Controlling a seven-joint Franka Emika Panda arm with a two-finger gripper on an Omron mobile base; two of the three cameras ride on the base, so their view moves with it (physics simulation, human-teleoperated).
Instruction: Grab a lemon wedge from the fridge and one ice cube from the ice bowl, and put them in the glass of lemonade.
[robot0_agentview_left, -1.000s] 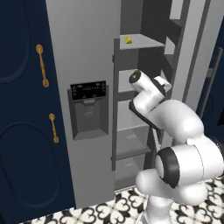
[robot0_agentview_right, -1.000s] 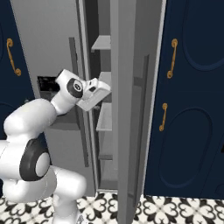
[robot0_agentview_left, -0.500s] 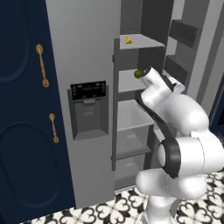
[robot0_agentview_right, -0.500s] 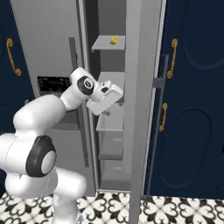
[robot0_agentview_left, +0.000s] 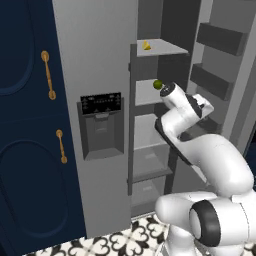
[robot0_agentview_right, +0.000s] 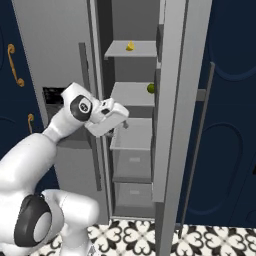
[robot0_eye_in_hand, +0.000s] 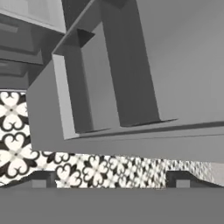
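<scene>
The fridge (robot0_agentview_left: 100, 60) stands with its right door (robot0_agentview_right: 172, 100) swung wide, baring grey shelves. The lemon wedge (robot0_agentview_left: 146, 45) lies on the top shelf (robot0_agentview_right: 131, 50), near its front edge. One shelf down sits a small green fruit (robot0_agentview_right: 150, 88), towards the right side of that shelf. The arm is still in front of the opening at the level of the middle shelves, below both fruits. The tool (robot0_eye_in_hand: 111, 179) points down at the lower door bins and the patterned floor (robot0_eye_in_hand: 26, 148); its two dark tips stand far apart with nothing between them. Navy cabinets (robot0_agentview_left: 20, 150) with gold handles flank the fridge.
</scene>
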